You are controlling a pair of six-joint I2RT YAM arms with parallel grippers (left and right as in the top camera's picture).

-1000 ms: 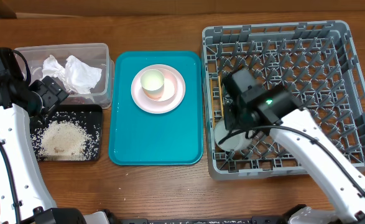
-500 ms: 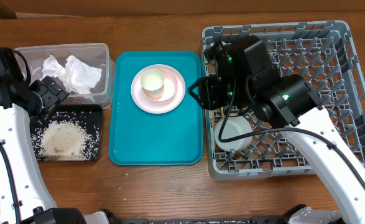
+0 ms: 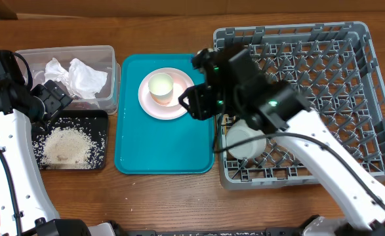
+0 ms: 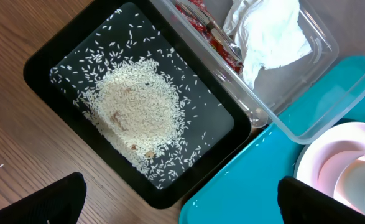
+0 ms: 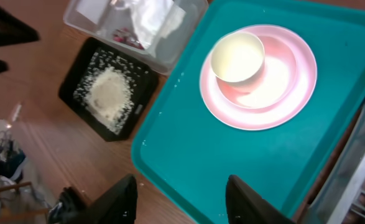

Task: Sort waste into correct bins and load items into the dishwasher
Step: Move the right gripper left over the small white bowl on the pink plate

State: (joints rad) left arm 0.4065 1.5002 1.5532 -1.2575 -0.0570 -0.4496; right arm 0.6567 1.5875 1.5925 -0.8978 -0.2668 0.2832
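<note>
Over the right part of the teal serving tray (image 3: 159, 147), mid-counter: right gripper (image 5: 186, 204), fingers partly open, nothing between them, touching nothing. Hovers just right of the pink plate (image 3: 179, 105). Same gripper from overhead (image 3: 193, 105), arm reaching in from the dish rack side.

On the plate: small white cup (image 3: 161, 86), upright, seated left of the plate's centre. Plate on the tray's far half.

At the left edge of the counter: left gripper (image 4: 182, 211), jaws wide apart, empty, above the black tray (image 4: 39, 59). Overhead (image 3: 51, 98) puts it at the seam between tub and black tray.

Far-left corner: clear plastic tub (image 3: 110, 72) holding crumpled white napkins (image 3: 81, 75) and a red wrapper (image 4: 210, 31) along its near wall.

Just in front of the tub, touching or nearly so: black tray with a heap of rice (image 4: 135, 112), loose grains scattered round it.

Right side of the counter: grey dish rack (image 3: 349, 39), white bowl (image 3: 244, 141) in its front-left corner, partly hidden by the right arm.
</note>
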